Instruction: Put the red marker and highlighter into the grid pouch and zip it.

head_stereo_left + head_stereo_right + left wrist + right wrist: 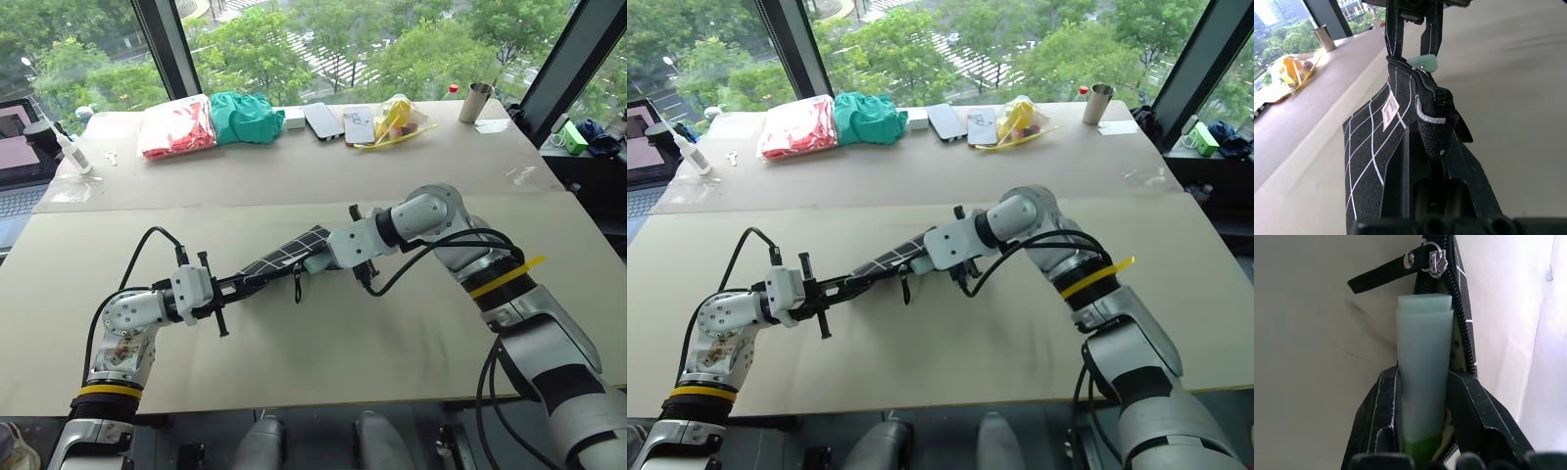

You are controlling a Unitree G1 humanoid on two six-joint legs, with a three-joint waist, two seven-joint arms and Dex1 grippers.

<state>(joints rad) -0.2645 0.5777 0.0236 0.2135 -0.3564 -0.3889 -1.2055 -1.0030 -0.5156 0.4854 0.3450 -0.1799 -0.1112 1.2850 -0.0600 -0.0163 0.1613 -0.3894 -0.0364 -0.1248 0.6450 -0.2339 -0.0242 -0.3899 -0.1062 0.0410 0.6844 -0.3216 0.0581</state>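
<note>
On the left, my left gripper [238,281] is pressed shut on one end of the pouch [284,254], holding it up off the table [323,343]. The pouch is flat black fabric crossed by thin white grid lines, with a small white label [1390,109] on its side and a black zipper whose pull tab [297,284] dangles below it. It stretches between my two grippers above the middle of the table. At its far end, my right gripper [315,260] pinches the highlighter [1422,367], a chunky pale mint-green barrel with a brighter yellow-green part down between the fingers [1378,416]. The highlighter's pale end sits at the pouch's open zipper mouth, right beside the zipper teeth.
</note>
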